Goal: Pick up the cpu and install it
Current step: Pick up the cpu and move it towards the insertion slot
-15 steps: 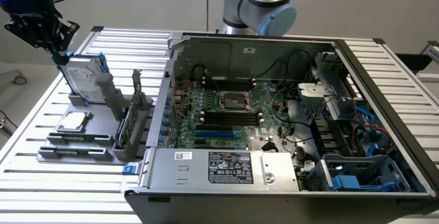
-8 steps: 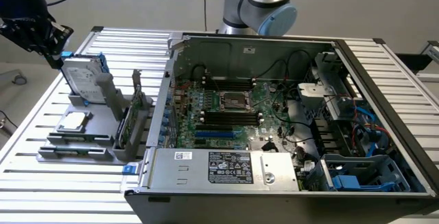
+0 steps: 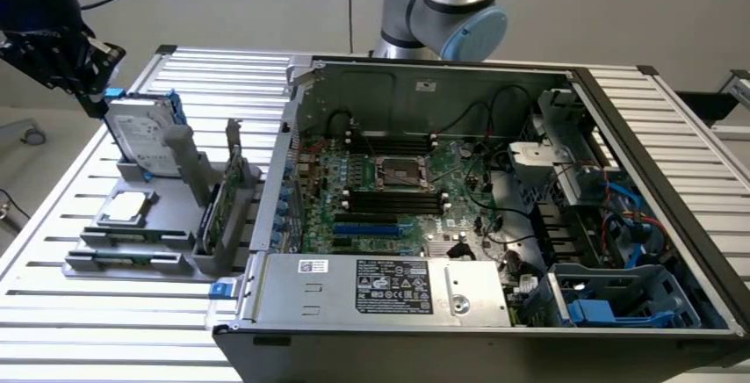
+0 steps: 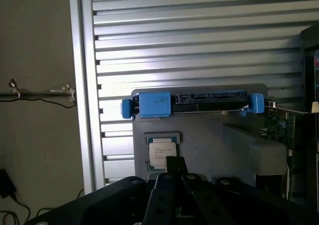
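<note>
- Nearest the wrist camera, the claw (image 4: 174, 164) hangs over the grey holder (image 3: 118, 256), fingers pressed together and gripping nothing.
- We see the cpu (image 4: 162, 152) lying flat in that holder on the slatted tabletop (image 3: 70, 313), at the exterior view's left, well apart from the socket (image 3: 399, 172).
- We judge that a shut claw coming down would press on the chip rather than straddle it, and could clip the upright hard drive (image 3: 140, 141) just beyond.
- We count one cpu, one hard drive, one socket, one open computer case (image 3: 422, 84) and one claw.
</note>
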Available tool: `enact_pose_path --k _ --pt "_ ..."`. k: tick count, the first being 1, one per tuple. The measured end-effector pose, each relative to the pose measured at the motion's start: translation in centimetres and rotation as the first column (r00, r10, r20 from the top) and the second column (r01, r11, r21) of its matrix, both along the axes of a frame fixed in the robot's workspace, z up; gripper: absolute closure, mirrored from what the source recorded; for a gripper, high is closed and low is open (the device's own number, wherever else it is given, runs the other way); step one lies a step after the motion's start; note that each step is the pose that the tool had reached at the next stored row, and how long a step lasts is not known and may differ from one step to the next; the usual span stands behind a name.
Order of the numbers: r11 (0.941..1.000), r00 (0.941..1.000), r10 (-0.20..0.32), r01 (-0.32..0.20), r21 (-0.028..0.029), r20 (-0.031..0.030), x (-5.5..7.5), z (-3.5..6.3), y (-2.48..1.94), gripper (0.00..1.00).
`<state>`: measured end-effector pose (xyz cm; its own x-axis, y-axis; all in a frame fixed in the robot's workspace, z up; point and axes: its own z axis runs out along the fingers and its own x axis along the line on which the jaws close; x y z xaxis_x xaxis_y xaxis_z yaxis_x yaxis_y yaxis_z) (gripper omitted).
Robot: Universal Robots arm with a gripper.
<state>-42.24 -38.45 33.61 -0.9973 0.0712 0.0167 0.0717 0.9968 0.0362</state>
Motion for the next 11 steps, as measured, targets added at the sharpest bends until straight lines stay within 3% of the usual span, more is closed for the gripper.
enact_pose_path --k 3,6,11 --pt "1.0 1.0 0.0 0.0 0.0 0.0 0.0 0.0 0.0 0.89" --pt "1.0 1.0 0.0 0.0 -0.0001 0.0001 0.0 0.0 0.0 0.82" --pt "1.0 1.0 0.0 0.0 -0.0003 -0.0001 -0.02 -0.03 -0.01 0.58"
